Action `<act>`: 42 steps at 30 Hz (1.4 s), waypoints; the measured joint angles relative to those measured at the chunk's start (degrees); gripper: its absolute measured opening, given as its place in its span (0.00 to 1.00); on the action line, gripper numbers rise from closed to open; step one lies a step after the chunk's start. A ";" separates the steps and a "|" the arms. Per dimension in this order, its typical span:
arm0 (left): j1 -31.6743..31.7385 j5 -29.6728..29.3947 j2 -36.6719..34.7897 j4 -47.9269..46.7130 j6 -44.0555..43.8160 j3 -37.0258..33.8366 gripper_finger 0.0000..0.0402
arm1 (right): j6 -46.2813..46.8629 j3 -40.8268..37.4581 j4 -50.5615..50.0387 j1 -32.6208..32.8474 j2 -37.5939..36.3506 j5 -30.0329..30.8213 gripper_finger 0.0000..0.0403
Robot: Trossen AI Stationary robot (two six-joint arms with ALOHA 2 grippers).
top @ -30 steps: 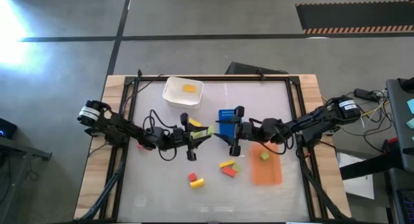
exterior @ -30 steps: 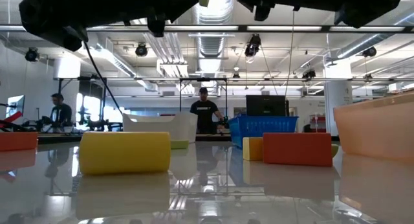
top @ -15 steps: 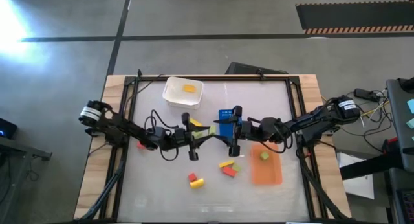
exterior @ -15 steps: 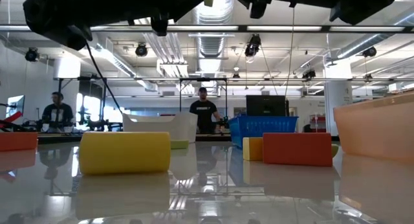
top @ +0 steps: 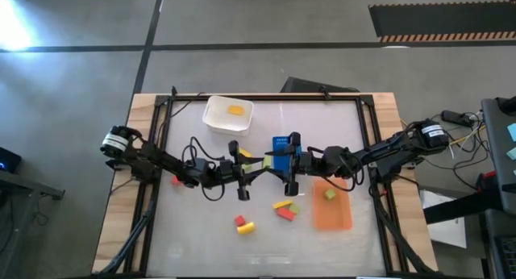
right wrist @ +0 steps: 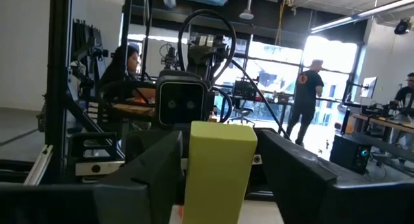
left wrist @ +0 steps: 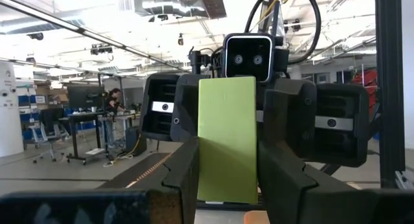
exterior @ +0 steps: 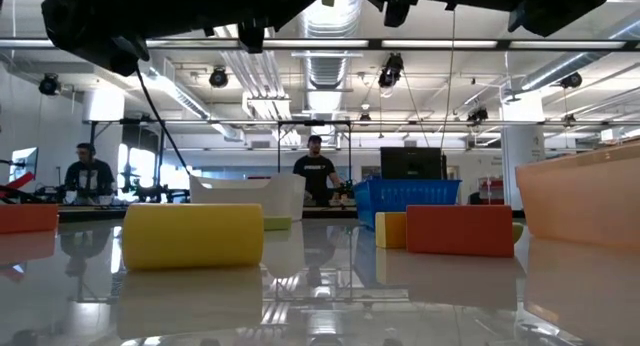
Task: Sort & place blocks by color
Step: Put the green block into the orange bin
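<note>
A light green block [top: 265,160] is held in the air over mid-table between my two grippers, which face each other level. My left gripper [top: 256,166] is shut on it; the block [left wrist: 227,140] fills the gap between its fingers. My right gripper [top: 275,160] reaches in from the other side, open, with a finger on either side of the same block [right wrist: 218,166]. On the table lie other blocks: yellow [top: 242,153], yellow [top: 281,204], red [top: 285,214], red [top: 239,221] and yellow [top: 247,227]. My left gripper pinches the light green block by its two side faces [left wrist: 202,153] between both fingers, coming level from the table's left. The block stands upright in the hold, lifted clear of the table. My right gripper's fingers [right wrist: 165,166] flank the block closely; whether they touch it I cannot tell.
A white tub [top: 216,118] at the far side holds a yellow block [top: 235,110]. A blue tray [top: 282,143] sits under the right gripper. An orange tray [top: 332,214] at the right holds a green block [top: 329,195]. A red block [top: 175,181] lies by the left arm. People stand in the room beyond.
The two grippers have drawn together: my left gripper has carried the green block a little toward the table's right, and my right gripper has moved a little toward the table's left, until its fingers stand around the block.
</note>
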 joint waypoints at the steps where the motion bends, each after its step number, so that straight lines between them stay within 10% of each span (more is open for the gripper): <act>1: 0.00 0.00 0.00 -0.01 0.00 0.00 0.27 | 0.00 0.01 -0.01 0.00 0.00 -0.06 0.45; 6: 0.02 0.35 0.00 0.00 0.41 0.00 0.28 | 0.65 0.00 -0.11 0.04 0.00 -0.64 0.30; 27: -0.04 2.35 -3.11 -8.56 -1.57 -1.98 0.51 | 2.11 -0.02 -9.30 0.17 -3.14 -0.21 0.30; 42: 0.02 -2.28 -22.80 -45.80 4.20 -1.99 0.61 | 25.47 10.35 -68.01 3.95 -13.07 0.16 0.30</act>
